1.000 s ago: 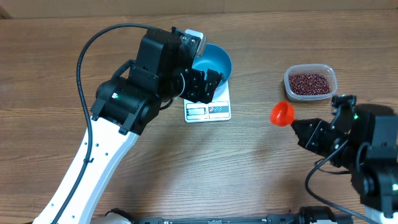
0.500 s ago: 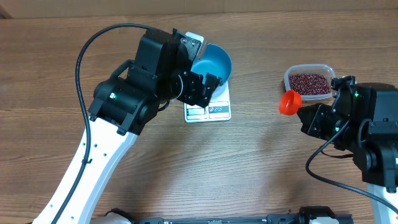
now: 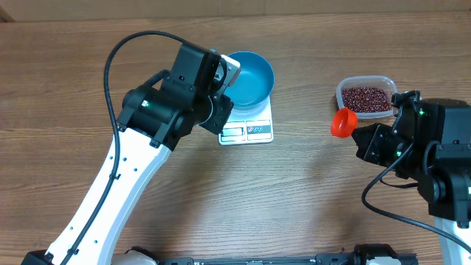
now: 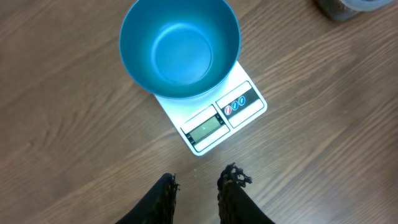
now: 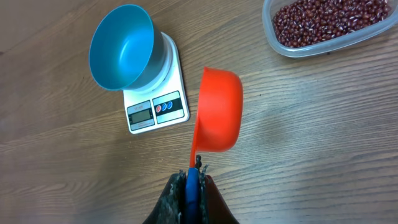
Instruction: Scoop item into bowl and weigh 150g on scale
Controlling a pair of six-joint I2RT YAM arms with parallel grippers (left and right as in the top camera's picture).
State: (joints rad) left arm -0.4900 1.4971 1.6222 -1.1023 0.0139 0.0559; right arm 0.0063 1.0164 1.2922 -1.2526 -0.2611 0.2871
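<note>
L gripper (image 4: pixel 199 183): jaws found slightly parted, narrow gap, nothing gripped. It is held over the brown wooden table (image 4: pixel 323 155), at 9 o'clock of the small flat white rectangular kitchen scale (image 4: pixel 214 121). The round bright blue bowl (image 4: pixel 180 46) is seated on the scale's 12 o'clock end; display and buttons are left uncovered.

R gripper (image 5: pixel 189 186): jaws clenched on the handle of the orange plastic scoop (image 5: pixel 219 109), cup turned on its side. In overhead view the scoop is noted near the clear rectangular plastic tub (image 5: pixel 311 48), at its 8 o'clock. The small dark red-brown beans (image 5: pixel 326 22) are contained in the tub, approx. 3 o'clock of the scale, well apart.
</note>
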